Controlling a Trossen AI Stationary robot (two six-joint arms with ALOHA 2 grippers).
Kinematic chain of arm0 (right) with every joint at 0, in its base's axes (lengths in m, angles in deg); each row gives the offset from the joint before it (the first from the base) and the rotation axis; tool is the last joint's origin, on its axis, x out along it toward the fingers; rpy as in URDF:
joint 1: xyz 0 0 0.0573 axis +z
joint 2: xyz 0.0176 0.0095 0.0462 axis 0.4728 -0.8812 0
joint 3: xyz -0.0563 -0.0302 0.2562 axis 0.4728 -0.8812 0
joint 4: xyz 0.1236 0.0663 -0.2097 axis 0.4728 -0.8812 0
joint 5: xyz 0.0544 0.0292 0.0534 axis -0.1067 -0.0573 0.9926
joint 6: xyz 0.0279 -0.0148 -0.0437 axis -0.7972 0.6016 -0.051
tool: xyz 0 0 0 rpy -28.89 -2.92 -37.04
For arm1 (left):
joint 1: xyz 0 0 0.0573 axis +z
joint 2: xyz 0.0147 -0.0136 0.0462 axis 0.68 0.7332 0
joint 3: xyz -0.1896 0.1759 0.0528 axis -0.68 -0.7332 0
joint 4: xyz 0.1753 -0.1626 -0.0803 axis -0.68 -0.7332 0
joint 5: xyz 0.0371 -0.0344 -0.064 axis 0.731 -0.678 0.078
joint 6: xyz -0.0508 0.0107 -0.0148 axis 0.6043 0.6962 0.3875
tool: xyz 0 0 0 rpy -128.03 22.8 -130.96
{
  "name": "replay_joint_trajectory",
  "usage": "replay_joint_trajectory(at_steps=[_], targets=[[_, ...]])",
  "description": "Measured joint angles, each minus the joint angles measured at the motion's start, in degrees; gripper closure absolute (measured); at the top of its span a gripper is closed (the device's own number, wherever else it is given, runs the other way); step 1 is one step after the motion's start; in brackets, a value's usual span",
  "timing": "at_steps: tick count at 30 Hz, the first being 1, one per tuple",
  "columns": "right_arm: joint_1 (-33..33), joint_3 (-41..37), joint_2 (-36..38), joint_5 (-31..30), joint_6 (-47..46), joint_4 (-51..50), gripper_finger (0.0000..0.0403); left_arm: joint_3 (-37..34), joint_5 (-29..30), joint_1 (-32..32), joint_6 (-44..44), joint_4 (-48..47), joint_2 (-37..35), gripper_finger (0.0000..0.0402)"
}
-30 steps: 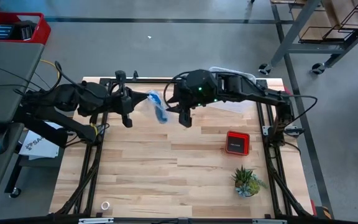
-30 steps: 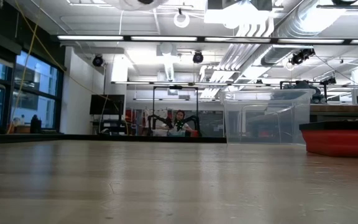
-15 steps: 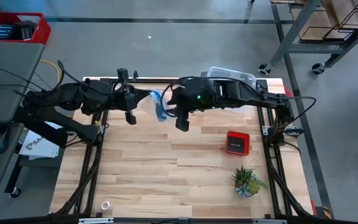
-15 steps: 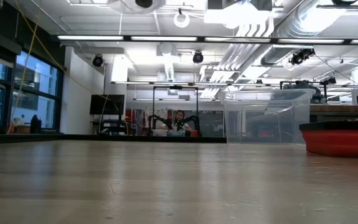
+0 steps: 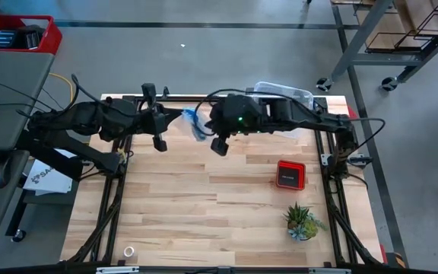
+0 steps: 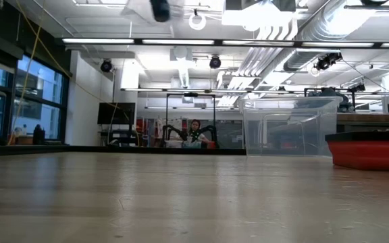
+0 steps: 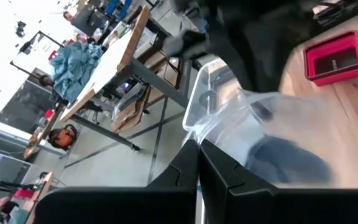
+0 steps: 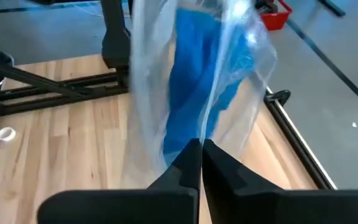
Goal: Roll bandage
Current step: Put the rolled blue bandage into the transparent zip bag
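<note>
The right gripper (image 5: pixel 206 131) has stayed almost in place, its wrist swinging round from where it was a second ago. The clear plastic bag (image 5: pixel 192 124) with the blue bandage (image 5: pixel 195 126) inside hangs slightly lower, now bunched shorter between the two arms. The left gripper (image 5: pixel 175 120) has edged a little farther in toward the bag. In the low view a dark blur now shows at the top edge.
</note>
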Motion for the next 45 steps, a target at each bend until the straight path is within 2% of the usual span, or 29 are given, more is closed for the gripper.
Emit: replay_joint_trajectory(at_steps=[5, 12, 23, 30, 34, 38, 45], targets=[[-1.2, 0.0, 1.9, 0.5, -1.6, -2.2, 0.0402, 0.0, -0.3, 0.0, 0.7, -2.8, 0.0, 0.0401], [-2.8, 0.0, 4.4, 7.2, -5.4, 0.7, 0.0403, -0.3, -0.2, 0.0, 3.8, -7.5, 0.3, 0.0401], [-4.1, 0.0, 6.2, 10.4, -8.8, 6.6, 0.0402, -6.4, -3.4, 0.0, 9.2, -7.8, 0.4, 0.0401], [-4.3, 0.0, 6.6, 7.2, -7.8, 3.5, 0.0402, -7.2, -3.5, -0.1, 17.3, -7.8, 0.6, 0.0385], [-4.3, 0.1, 6.9, 7.3, -5.1, -0.6, 0.0402, -7.2, -3.1, -0.1, 17.1, -7.9, 0.6, 0.0373], [-4.3, 0.0, 6.8, 10.5, -2.9, -4.9, 0.0402, -7.0, -3.0, -0.1, 16.6, -7.9, 0.6, 0.0396], [-4.6, 0.0, 6.8, 12.0, -3.6, -10.1, 0.0395, -3.3, -4.2, -0.4, 11.1, -9.7, 0.5, 0.04]])
